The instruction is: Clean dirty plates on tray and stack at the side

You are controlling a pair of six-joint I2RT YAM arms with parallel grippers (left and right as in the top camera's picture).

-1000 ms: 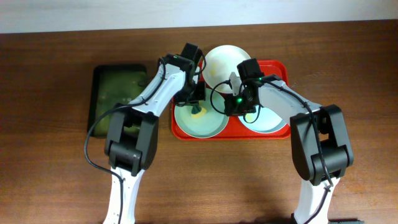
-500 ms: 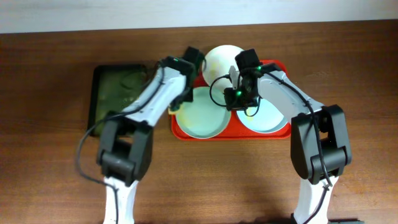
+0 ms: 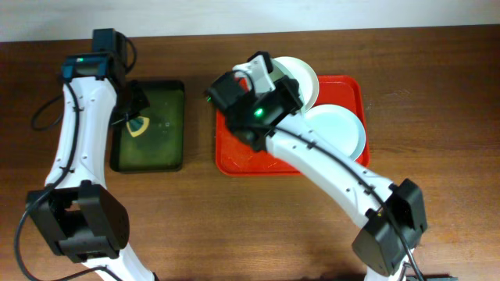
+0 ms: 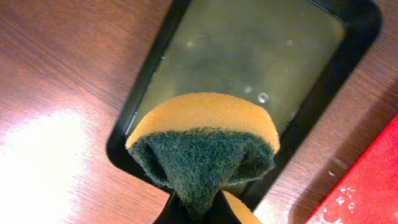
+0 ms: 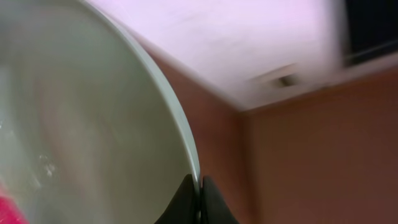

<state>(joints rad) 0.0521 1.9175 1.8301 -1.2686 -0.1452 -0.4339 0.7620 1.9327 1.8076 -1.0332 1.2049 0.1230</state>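
1. L gripper (image 3: 134, 117) is hanging over the left-centre of the green tray (image 3: 160, 152). That tray is lying on the table (image 3: 437, 218), left of the red tray (image 3: 234, 160), w/ a strip of bare wood between them
2. Its fingers are clamping a sponge (image 4: 205, 143), which is folded w/ the yellow foam outside and the green scrub side bunching toward the wrist cam. The sponge is held clear above the green tray's wet-looking floor
3. R gripper (image 5: 199, 186) is reaching across from the near right to the far-left part of the red tray. Its fingers are pinching the rim of a pale plate (image 5: 93, 112), one finger on each side of the edge
4. That plate is showing blurred in the R wrist view. In the overhead view the arm is covering most of it, so can't tell if it's touching the red tray
5. White plate (image 3: 303, 72) is sitting at the far edge of the red tray, approx mid-width, overhanging the far rim, just right of R gripper
6. Aqua plate (image 3: 340, 129) is lying flat on the right half of the red tray. Its far edge is meeting the white plate's near edge, and can't tell which is overlapping which
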